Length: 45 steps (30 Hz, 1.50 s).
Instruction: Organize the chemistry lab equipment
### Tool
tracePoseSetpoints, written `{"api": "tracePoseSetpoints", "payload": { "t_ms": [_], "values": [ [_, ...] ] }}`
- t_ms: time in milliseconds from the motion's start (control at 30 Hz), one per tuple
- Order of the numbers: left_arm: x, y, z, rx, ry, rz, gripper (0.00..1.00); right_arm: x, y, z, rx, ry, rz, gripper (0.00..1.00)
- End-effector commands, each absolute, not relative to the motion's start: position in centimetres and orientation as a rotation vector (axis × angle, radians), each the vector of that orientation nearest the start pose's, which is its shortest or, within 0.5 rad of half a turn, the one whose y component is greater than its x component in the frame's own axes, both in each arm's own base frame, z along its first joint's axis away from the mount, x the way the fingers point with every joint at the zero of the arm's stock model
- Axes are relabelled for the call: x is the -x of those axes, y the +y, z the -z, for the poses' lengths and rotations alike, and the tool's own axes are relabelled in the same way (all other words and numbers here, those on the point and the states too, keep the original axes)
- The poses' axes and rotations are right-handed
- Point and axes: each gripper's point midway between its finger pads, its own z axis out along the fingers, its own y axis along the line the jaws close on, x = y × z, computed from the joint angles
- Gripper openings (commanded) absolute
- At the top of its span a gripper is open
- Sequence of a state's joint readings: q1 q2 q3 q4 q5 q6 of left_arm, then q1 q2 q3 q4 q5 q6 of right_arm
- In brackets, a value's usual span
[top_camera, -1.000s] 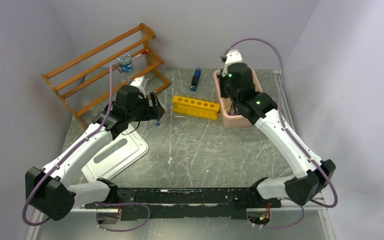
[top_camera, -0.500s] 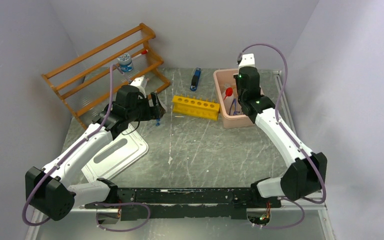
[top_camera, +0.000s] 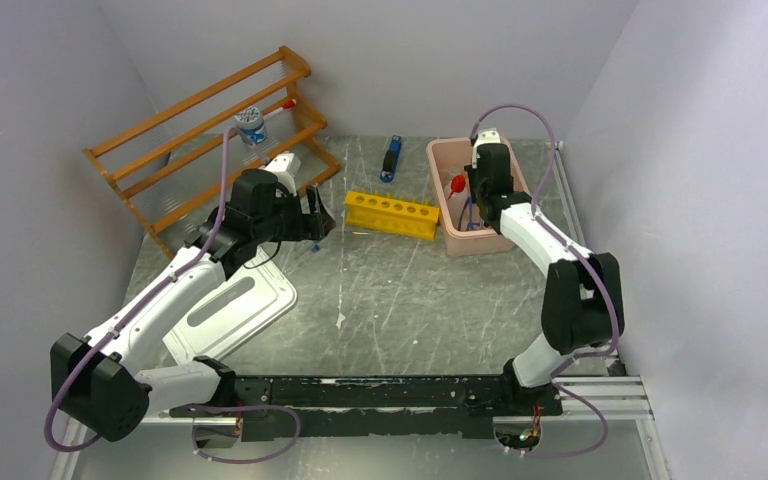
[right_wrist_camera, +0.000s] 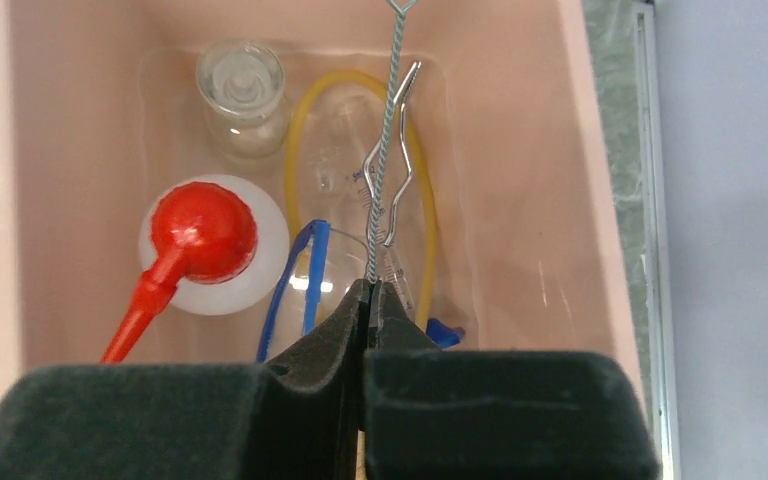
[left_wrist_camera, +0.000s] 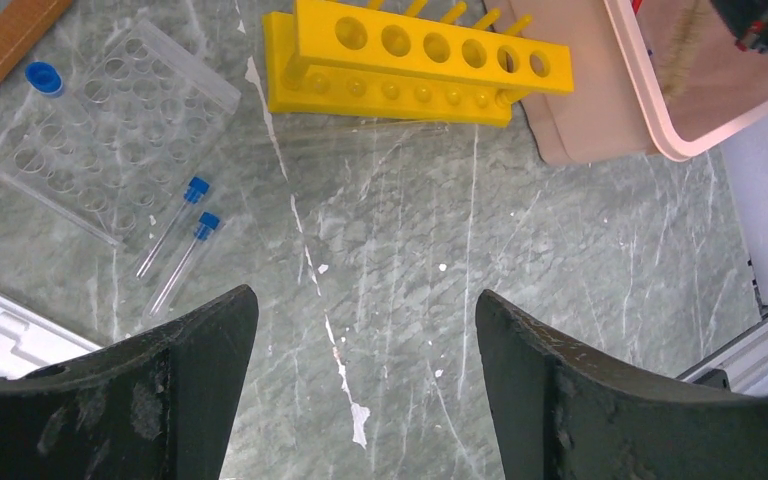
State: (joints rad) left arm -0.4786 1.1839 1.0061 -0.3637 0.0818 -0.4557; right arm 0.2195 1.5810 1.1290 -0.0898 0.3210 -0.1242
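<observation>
My right gripper [right_wrist_camera: 368, 290] hangs over the pink bin [right_wrist_camera: 560, 150], shut on the twisted wire handle of a brush [right_wrist_camera: 385, 150]. Below it in the bin lie the red-capped squeeze bottle [right_wrist_camera: 200, 235], yellowish tubing [right_wrist_camera: 425, 230], metal tongs [right_wrist_camera: 400, 170], blue-framed goggles [right_wrist_camera: 290, 290] and a clear glass vial [right_wrist_camera: 242, 85]. My left gripper [left_wrist_camera: 365, 320] is open above bare table, holding nothing. Two blue-capped tubes [left_wrist_camera: 185, 245] lie to its left beside a clear well plate [left_wrist_camera: 110, 130] and a loose blue cap [left_wrist_camera: 44, 77].
A yellow tube rack [top_camera: 392, 213] stands between the arms, just left of the bin. A wooden shelf [top_camera: 210, 130] with a small jar [top_camera: 251, 125] fills the back left. A white tray [top_camera: 230, 310] lies under the left arm. A blue item [top_camera: 391, 157] rests near the back wall.
The right arm has come down and its wrist has shifted toward the bin's front right, uncovering the bin's contents. The left arm has barely moved.
</observation>
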Motion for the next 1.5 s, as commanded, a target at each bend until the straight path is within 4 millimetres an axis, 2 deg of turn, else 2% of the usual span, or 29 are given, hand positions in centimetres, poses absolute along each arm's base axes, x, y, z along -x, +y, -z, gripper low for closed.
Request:
{"api": "tracePoseSetpoints", "payload": {
  "t_ms": [0, 100, 167, 300, 367, 433, 700, 767, 833, 933, 1033, 1167, 1333, 1467],
  "values": [
    [-31.2, -20.1, -23.5, -0.138, 2.11, 0.663, 0.84, -47.1, 3.0, -15.5, 0.2, 2.075, 0.293, 0.0],
    [-31.2, -20.1, -23.3, -0.137, 2.111, 0.663, 0.84, -47.4, 2.0, -14.2, 0.212, 2.106, 0.344, 0.0],
    [-31.2, -20.1, -23.3, -0.137, 2.111, 0.66, 0.84, -47.5, 1.7, -14.1, 0.202, 2.114, 0.356, 0.01],
    [-31.3, -20.1, -23.2, -0.139, 2.113, 0.655, 0.84, -47.7, 2.2, -14.8, 0.181, 2.111, 0.313, 0.26],
    [-31.3, -20.1, -23.3, -0.143, 2.111, 0.66, 0.84, -47.6, 2.5, -15.8, 0.17, 2.101, 0.297, 0.35],
    [-31.2, -20.3, -23.4, -0.151, 2.112, 0.669, 0.84, -47.5, 2.9, -17.0, 0.16, 2.091, 0.286, 0.39],
    [-31.1, -20.5, -23.5, -0.155, 2.11, 0.685, 0.83, -46.1, 5.5, -22.6, 0.083, 2.033, 0.264, 0.41],
    [-31.0, -20.5, -23.6, -0.153, 2.11, 0.69, 0.82, -45.5, 6.7, -24.2, 0.087, 2.014, 0.248, 0.42],
    [-30.9, -20.4, -23.5, -0.142, 2.114, 0.691, 0.82, -44.5, 8.7, -25.8, 0.123, 1.991, 0.204, 0.44],
    [-31.0, -20.1, -24.0, -0.111, 2.119, 0.674, 0.81, -42.7, 12.5, -28.0, 0.192, 1.95, 0.104, 0.49],
    [-30.9, -19.4, -24.6, -0.079, 2.119, 0.643, 0.81, -40.7, 16.9, -28.7, 0.275, 1.944, -0.082, 0.51],
    [-30.6, -17.9, -25.0, -0.022, 2.08, 0.591, 0.81, -38.0, 22.0, -27.3, 0.411, 1.934, -0.251, 0.51],
    [-30.6, -14.8, -25.9, 0.142, 2.04, 0.47, 0.78, -35.9, 26.8, -21.7, 0.59, 2.019, -0.378, 0.56],
    [-31.0, -11.8, -26.8, 0.354, 1.96, 0.369, 0.77, -35.1, 29.7, -17.2, 0.75, 2.073, -0.422, 0.59]
  ]
}}
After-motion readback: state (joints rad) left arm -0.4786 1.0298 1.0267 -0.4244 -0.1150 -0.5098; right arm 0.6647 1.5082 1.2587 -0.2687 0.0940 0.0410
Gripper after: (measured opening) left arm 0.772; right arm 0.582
